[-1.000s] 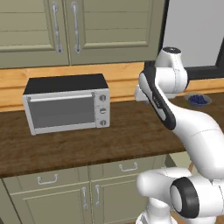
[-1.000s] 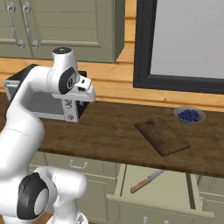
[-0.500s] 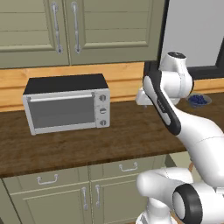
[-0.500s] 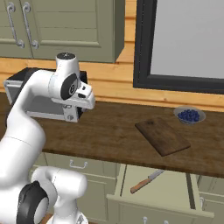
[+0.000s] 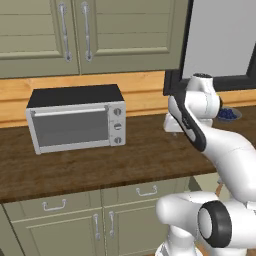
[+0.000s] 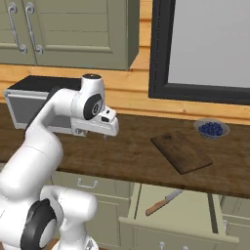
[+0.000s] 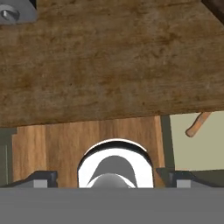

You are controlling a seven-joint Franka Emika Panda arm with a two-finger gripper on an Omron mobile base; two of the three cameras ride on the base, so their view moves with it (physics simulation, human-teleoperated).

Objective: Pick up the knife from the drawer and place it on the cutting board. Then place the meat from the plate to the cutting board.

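Left base view: we see the white arm's two-finger gripper [image 5: 172, 125] low over the brown wooden countertop [image 5: 100, 165], right of the silver toaster oven [image 5: 77, 120]; its fingers are hidden here.

Right base view: the gripper [image 6: 105, 131] hangs empty above the countertop. Right of it lies the thin dark-brown cutting board [image 6: 181, 151]; right and below, the small wooden-handled knife [image 6: 164, 202] rests in the open pale olive-green drawer [image 6: 180, 215].

Hand view: we see the fingers [image 7: 41, 178] spread wide, holding nothing; the knife's handle [image 7: 198, 124] lies above the right fingertip.
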